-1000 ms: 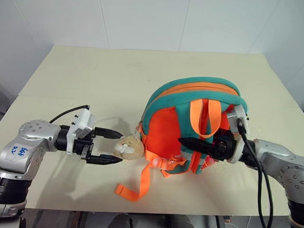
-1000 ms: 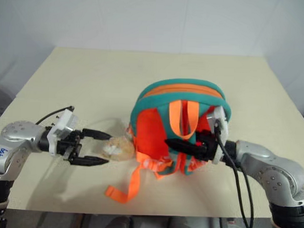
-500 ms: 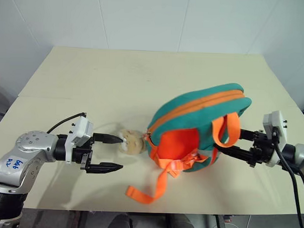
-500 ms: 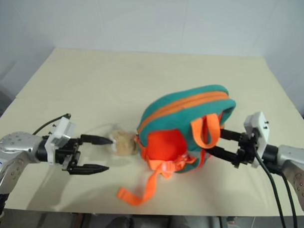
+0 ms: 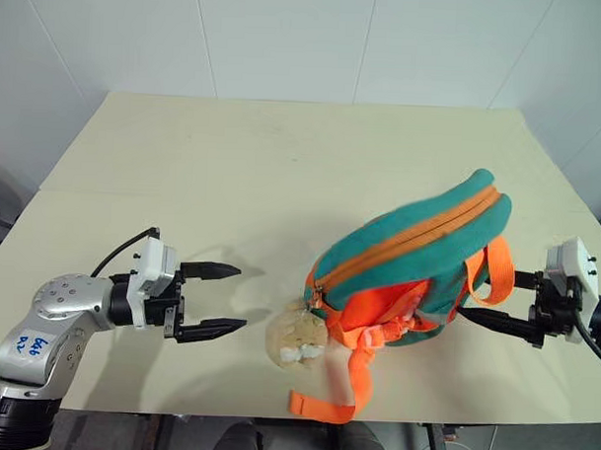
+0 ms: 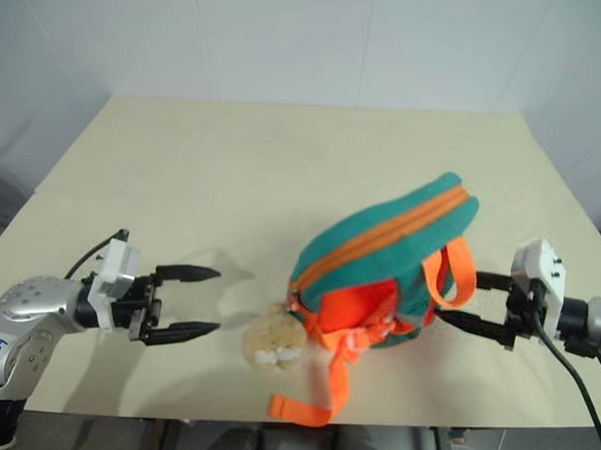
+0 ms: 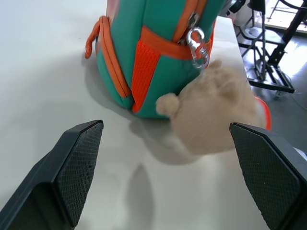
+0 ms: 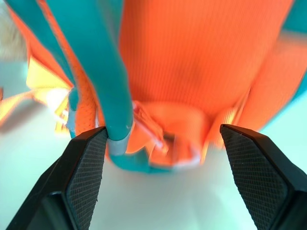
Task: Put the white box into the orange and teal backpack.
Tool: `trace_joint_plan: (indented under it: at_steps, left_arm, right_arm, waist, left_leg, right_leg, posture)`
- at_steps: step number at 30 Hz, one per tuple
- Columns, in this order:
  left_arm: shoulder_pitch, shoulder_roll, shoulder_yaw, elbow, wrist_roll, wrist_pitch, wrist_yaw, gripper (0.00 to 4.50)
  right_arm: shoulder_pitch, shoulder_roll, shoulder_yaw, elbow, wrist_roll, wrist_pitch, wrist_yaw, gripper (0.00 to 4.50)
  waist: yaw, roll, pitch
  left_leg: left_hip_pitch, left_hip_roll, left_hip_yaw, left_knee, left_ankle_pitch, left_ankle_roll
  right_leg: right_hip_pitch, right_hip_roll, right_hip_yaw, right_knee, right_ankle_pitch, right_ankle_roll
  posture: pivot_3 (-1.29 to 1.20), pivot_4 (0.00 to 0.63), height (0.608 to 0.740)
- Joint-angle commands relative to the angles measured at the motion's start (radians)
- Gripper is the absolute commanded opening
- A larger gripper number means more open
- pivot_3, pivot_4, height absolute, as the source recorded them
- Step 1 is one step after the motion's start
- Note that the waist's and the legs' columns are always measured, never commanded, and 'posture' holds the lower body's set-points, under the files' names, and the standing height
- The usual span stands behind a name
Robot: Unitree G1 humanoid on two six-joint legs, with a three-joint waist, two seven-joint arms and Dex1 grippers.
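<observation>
Left eye view shows a pale cream worktop [image 5: 233, 173] filling most of the frame, with white panelled walls [image 5: 287, 37] behind it along the top and a strip of dark floor below its near edge. The upper half of the worktop is bare, as is the stretch at centre left between the left tool and the bag.

The orange and teal backpack [image 5: 408, 268] stands leaning at lower right of centre, its zipped teal top slanting up toward the right edge. Its tan plush bear head [image 5: 295, 335] rests on the worktop at the bag's lower left corner, and an orange webbing strap [image 5: 329, 394] trails to the near edge. The white box cannot be seen from outside; whether it sits within the zipped bag I cannot tell.

The left tool [image 5: 211, 299] at lower left has its two fingers spread wide and holds nothing, well apart from the bear head. The right tool [image 5: 497, 303] at the right edge is also spread wide, holding nothing, its fingers beside the bag's orange loop [image 5: 489, 266].

Against a second ago, the backpack has turned, tilted and shifted right, the bear head has moved nearer the front edge, and the right tool has pulled away from the straps toward the right edge.
</observation>
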Motion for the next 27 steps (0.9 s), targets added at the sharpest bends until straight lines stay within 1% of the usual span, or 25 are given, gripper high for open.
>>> trace_joint_plan:
  at_steps: [1, 5, 9, 16, 27]
  left_arm:
    - [-0.009, -0.002, 0.009, 0.001, -0.003, -0.035, -0.003, 4.50]
    - [-0.005, -0.014, 0.002, 0.012, -0.009, -0.078, -0.032, 4.50]
    - [-0.001, -0.013, -0.014, 0.028, 0.004, -0.097, -0.044, 4.50]
    - [-0.019, -0.023, -0.007, 0.070, 0.017, -0.158, -0.050, 4.50]
    - [-0.056, -0.007, 0.003, 0.099, 0.009, -0.171, -0.051, 4.50]
  right_arm:
    - [0.005, -0.033, -0.056, -0.003, -0.001, -0.007, 0.026, 4.44]
    - [0.012, -0.019, -0.079, -0.018, 0.004, 0.001, 0.013, 4.44]
    - [0.015, -0.015, -0.082, 0.018, -0.049, -0.079, 0.021, 4.44]
    - [-0.016, -0.027, -0.093, 0.060, -0.048, -0.107, 0.037, 4.44]
    - [0.013, -0.022, -0.108, 0.061, -0.056, -0.151, 0.059, 4.44]
  waist:
    - [0.000, 0.000, 0.000]
    - [-0.001, 0.000, 0.000]
    - [-0.001, 0.000, 0.000]
    - [-0.001, 0.000, 0.000]
    - [-0.001, 0.000, 0.000]
  left_leg:
    - [0.000, 0.000, 0.000, 0.000, 0.000, 0.000]
    - [0.001, 0.000, 0.000, 0.000, 0.000, 0.000]
    - [0.001, 0.000, 0.000, 0.000, 0.000, 0.000]
    - [0.001, 0.000, 0.001, 0.001, 0.000, 0.000]
    - [0.001, 0.000, 0.001, 0.002, 0.000, 0.000]
  right_leg:
    - [0.000, 0.000, 0.000, 0.000, 0.000, 0.000]
    - [0.000, 0.000, 0.000, 0.001, 0.000, 0.000]
    - [0.000, 0.000, 0.000, 0.001, 0.000, 0.000]
    - [0.000, 0.000, 0.000, 0.002, 0.000, 0.000]
    - [0.000, 0.000, 0.001, 0.003, 0.000, 0.000]
  posture:
    - [0.00, 0.150, 0.740]
    - [0.00, 0.150, 0.740]
    - [0.00, 0.150, 0.740]
    - [0.00, 0.150, 0.740]
    - [0.00, 0.150, 0.740]
